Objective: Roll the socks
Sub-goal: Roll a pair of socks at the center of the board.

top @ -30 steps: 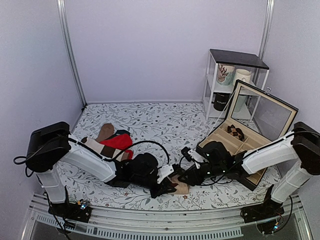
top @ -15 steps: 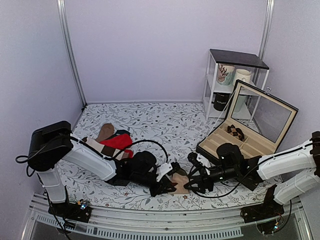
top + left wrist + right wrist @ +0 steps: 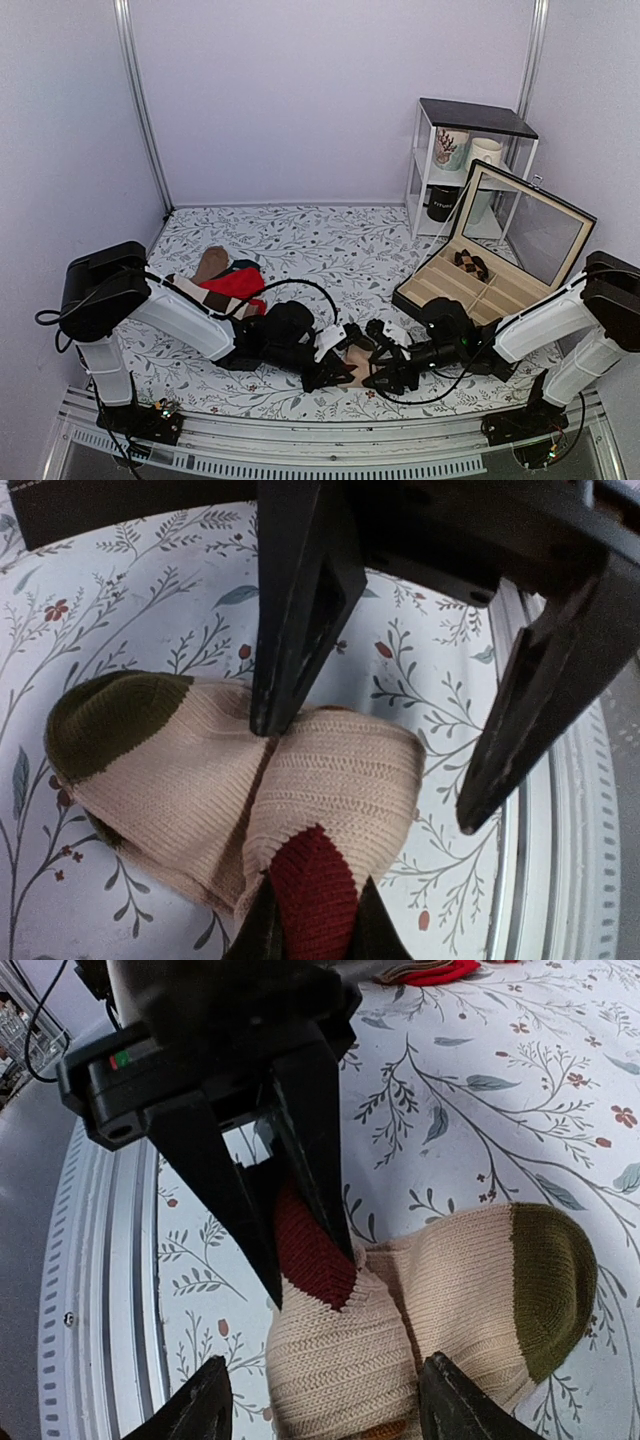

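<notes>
The socks (image 3: 359, 363) lie as a folded tan bundle near the table's front edge, between both grippers. In the left wrist view the socks (image 3: 330, 780) show a dark red heel and an olive toe. My left gripper (image 3: 315, 925) is shut on the dark red heel. It also shows in the right wrist view (image 3: 310, 1260), pinching that heel. My right gripper (image 3: 325, 1405) is open, one finger on each side of the tan bundle (image 3: 340, 1360). It shows from the left wrist view (image 3: 366, 775) as two spread dark fingers, one touching the fold. In the top view the left gripper (image 3: 335, 372) and right gripper (image 3: 376, 375) face each other.
A bright red sock (image 3: 240, 283) and a cream sock with brown bands (image 3: 192, 292) lie piled at the left. An open compartment box (image 3: 480, 290) stands at the right, with a white shelf of mugs (image 3: 465, 150) behind it. The metal front rail (image 3: 300, 440) runs close by.
My right gripper has moved a little toward the table's front edge and now straddles the bundle. My left gripper has stayed shut on the heel, almost still.
</notes>
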